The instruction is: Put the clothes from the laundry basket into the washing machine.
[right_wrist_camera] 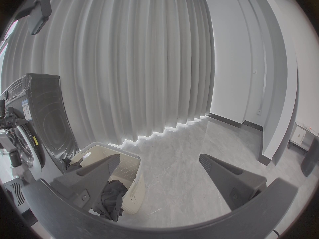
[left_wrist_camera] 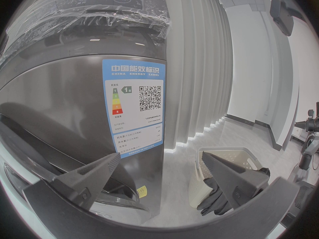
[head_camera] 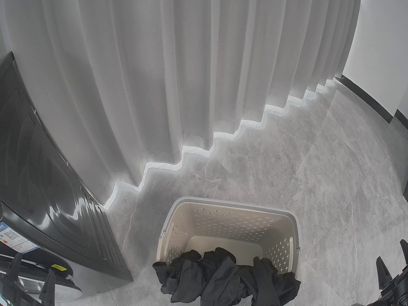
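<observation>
Pale grey pleated fabric curtain (head_camera: pixel 191 64) is seen across the whole back, hanging down to a grey marble-look tiled floor (head_camera: pixel 297 171), with a strip of light showing under the hem.

On the robot's left, a dark grey glossy washing machine (head_camera: pixel 42 183) is cut off by the edge of the head view, so only its side and a bit of the front are caught. Its top is wrapped in crinkly clear plastic film (left_wrist_camera: pixel 99 14), and a blue-bordered white label sticker (left_wrist_camera: pixel 134 107) is stuck on the front by the corner. Just a sliver of the round door is shown, so tbh it can't be told whether it's open.

A beige perforated plastic laundry basket (head_camera: pixel 229 202) is parked on the floor just beside the machine. Black crumpled clothes (head_camera: pixel 221 277) are piled at its near end and draped over the near rim. The bottom of the heap is cropped, and single garments can't be picked out.

The left gripper (left_wrist_camera: pixel 160 155) is held close to the machine's front, jaws spread wide, nothing in them. The right gripper (right_wrist_camera: pixel 159 158) is held over bare floor to the basket's right, apart from it, also spread wide and empty.
</observation>
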{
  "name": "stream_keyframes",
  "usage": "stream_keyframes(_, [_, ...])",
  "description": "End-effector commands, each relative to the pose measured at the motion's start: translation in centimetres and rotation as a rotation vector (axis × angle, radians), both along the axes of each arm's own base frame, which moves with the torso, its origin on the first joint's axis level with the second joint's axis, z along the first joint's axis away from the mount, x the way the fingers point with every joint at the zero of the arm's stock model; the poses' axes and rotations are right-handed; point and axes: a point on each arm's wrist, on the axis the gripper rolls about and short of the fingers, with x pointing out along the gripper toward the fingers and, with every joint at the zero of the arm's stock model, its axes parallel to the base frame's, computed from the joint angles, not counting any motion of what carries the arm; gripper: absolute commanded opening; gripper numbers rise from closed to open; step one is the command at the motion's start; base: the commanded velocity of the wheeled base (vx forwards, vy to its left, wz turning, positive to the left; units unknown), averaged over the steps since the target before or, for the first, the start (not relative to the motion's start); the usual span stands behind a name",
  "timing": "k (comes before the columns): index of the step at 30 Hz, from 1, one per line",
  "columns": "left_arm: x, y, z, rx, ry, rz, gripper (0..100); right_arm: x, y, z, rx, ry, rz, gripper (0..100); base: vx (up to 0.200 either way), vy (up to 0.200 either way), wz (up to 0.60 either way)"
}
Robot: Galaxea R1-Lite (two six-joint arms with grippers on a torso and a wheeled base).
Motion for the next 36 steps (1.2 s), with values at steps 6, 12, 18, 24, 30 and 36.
stream_keyframes(6, [0.01,0.0,-0.48,-0.001,0.002,0.002,100,0.14,0.0,-0.49,-0.001,0.019,0.001,100,0.0,0.0,0.0])
stream_keyframes(12, [0.01,0.0,-0.48,-0.002,0.002,0.001,100,0.14,0.0,-0.49,-0.001,0.019,0.001,100,-0.167,0.0,0.0])
stream_keyframes(18, [0.01,0.0,-0.48,-0.002,0.002,0.002,100,0.14,0.0,-0.49,-0.001,0.019,0.001,100,-0.133,0.0,0.0])
stream_keyframes(24, [0.01,0.0,-0.48,-0.002,0.002,0.002,100,0.14,0.0,-0.49,-0.001,0.019,0.001,100,0.0,0.0,0.0])
stream_keyframes(30, [0.01,0.0,-0.48,-0.004,0.002,0.002,100,0.14,0.0,-0.49,-0.001,0.019,0.001,100,-0.1,0.0,0.0])
stream_keyframes(36, [0.01,0.0,-0.48,-0.002,0.002,0.002,100,0.14,0.0,-0.49,-0.001,0.019,0.001,100,-0.133,0.0,0.0])
